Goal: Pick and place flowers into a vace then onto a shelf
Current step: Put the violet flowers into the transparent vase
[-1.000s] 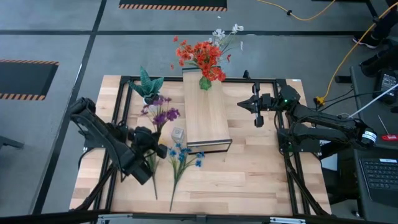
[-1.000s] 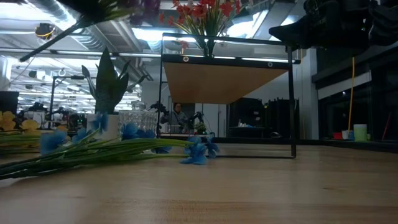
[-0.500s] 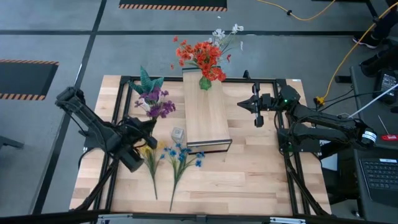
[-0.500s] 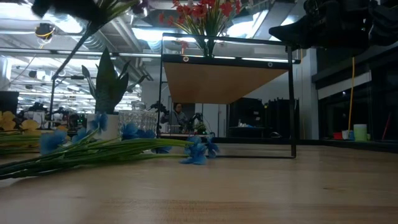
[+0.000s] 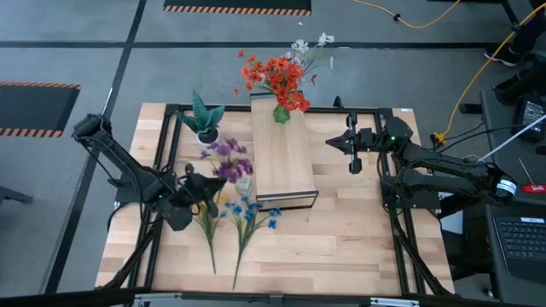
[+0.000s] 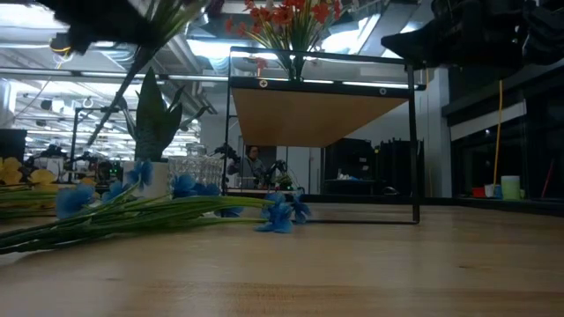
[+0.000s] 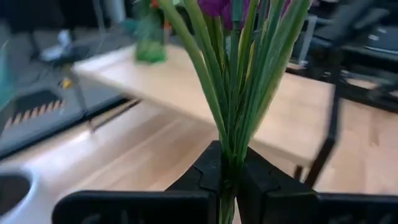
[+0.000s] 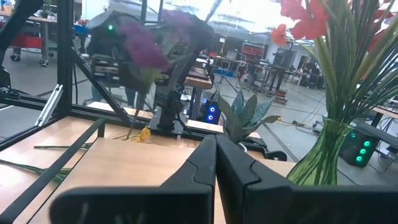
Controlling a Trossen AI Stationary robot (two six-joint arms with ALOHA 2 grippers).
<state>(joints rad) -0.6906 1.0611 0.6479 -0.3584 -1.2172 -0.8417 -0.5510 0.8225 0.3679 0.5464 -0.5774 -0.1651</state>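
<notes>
Pale planked wood, smooth and matt, forms the bench (image 5: 341,230) and shelf (image 5: 281,158); green glass vase (image 5: 281,113) glossy.

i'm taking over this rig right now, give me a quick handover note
Left gripper: shut on the purple flowers, lifted above the table beside the shelf.
Right gripper: shut, empty, waiting at the shelf's right side.
Done: red-orange flowers stand in a green vase on the shelf's far end.
Left: a clear vase stands empty on the table by the shelf's near corner; blue flowers and yellow flowers lie on the table.
</notes>
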